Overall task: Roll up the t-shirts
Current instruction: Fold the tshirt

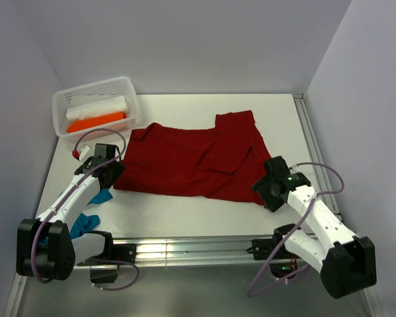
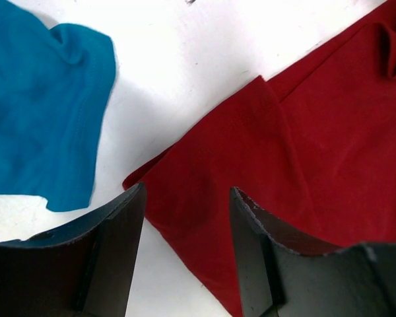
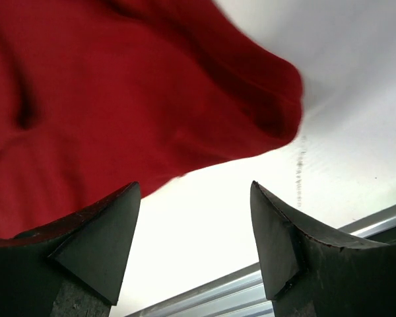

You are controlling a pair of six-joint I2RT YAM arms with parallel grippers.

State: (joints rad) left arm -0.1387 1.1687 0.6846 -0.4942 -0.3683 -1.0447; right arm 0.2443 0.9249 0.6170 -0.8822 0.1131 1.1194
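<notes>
A dark red t-shirt (image 1: pixel 198 158) lies spread and creased across the middle of the table. My left gripper (image 1: pixel 115 177) hovers over its near-left corner (image 2: pixel 264 172). Its jaws (image 2: pixel 187 198) are open, with red cloth and white table showing between the tips. My right gripper (image 1: pixel 259 189) is at the shirt's near-right corner (image 3: pixel 119 99). It is open (image 3: pixel 195 191) with only bare table in the gap, and its left finger (image 3: pixel 99 231) overlaps the cloth edge. A teal-blue t-shirt (image 1: pixel 86 223) (image 2: pixel 46 112) lies crumpled beside the left arm.
A white perforated basket (image 1: pixel 129 82) stands at the back left, holding a white roll (image 1: pixel 98 107) and an orange roll (image 1: pixel 96 122). A metal rail (image 1: pixel 185 247) (image 3: pixel 251 284) runs along the near table edge. Another rail (image 1: pixel 313 145) lines the right side.
</notes>
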